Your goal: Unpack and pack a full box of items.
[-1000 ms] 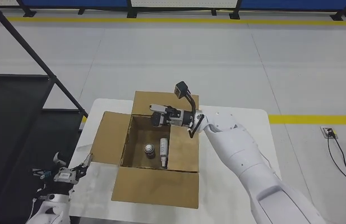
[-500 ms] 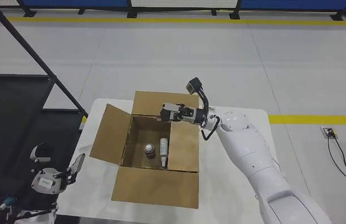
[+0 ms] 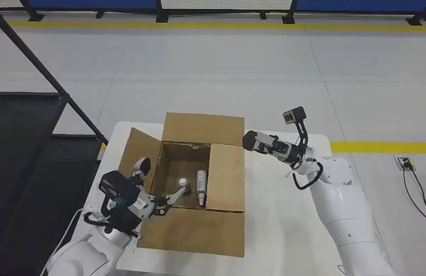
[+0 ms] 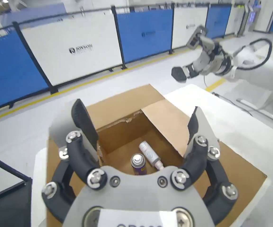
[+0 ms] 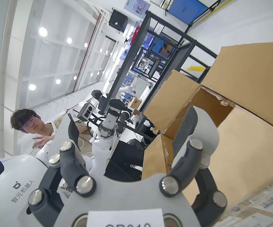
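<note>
Top view: cardboard box (image 3: pixel 192 231) on white table (image 3: pixel 282 221), flaps open. Inside: spray can (image 3: pixel 184 183) upright, white bottle (image 3: pixel 201 181) lying just beside it. Left gripper (image 3: pixel 159 183) over box's near-left corner, fingers wide apart, empty. Right gripper (image 3: pixel 250 140) just beside right flap, far end, fingers spread, holding nothing.

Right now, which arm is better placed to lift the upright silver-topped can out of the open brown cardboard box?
Left. The left hand, open, hangs at the brown cardboard box's rim, beside the upright silver-topped can; the right hand, also open, is outside the box, beyond its flap.
</note>
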`<state>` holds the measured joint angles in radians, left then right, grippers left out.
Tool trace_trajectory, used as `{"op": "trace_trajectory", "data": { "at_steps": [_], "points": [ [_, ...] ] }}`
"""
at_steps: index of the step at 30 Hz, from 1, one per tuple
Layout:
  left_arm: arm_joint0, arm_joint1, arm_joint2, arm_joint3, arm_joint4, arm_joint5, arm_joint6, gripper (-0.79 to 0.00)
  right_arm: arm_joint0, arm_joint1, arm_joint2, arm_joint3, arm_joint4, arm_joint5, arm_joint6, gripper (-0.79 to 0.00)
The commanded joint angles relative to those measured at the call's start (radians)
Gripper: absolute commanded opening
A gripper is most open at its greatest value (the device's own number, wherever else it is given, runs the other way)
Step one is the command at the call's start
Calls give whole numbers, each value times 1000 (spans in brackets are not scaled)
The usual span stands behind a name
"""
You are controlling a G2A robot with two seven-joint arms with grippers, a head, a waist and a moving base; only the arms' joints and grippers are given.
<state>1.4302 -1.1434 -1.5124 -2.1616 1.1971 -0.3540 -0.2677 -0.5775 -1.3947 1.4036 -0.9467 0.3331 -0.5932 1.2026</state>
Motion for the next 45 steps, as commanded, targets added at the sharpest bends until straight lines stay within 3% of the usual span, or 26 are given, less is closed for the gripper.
{"op": "trace_trajectory", "data": {
  "at_steps": [1, 11, 16, 23, 27, 37, 45],
  "points": [
    [12, 0, -4, -1, 0, 0, 54, 0, 2, -1, -3, 2, 1, 0, 1, 0],
    [11, -1, 4, 29, -56, 2, 25, 0, -5, 0, -6, -22, 11, 8, -6, 0],
    [-119, -11, 66, 138, -285, 59, -150, 0, -20, 21, 27, -70, 73, 45, 69, 0],
    [-333, -26, 179, 363, -600, 110, -435, 0, -89, 73, 127, -146, 94, 79, 103, 0],
    [-436, -39, 251, 489, -709, 147, -538, 0, -126, 100, 181, -168, 105, 87, 111, 0],
    [-592, -74, 413, 711, -818, 174, -604, 0, -143, 139, 216, -165, 138, 93, 118, 0],
    [-612, -79, 415, 733, -933, 111, -613, 0, -124, 156, 189, -147, 162, 85, 109, 0]
  ]
}}
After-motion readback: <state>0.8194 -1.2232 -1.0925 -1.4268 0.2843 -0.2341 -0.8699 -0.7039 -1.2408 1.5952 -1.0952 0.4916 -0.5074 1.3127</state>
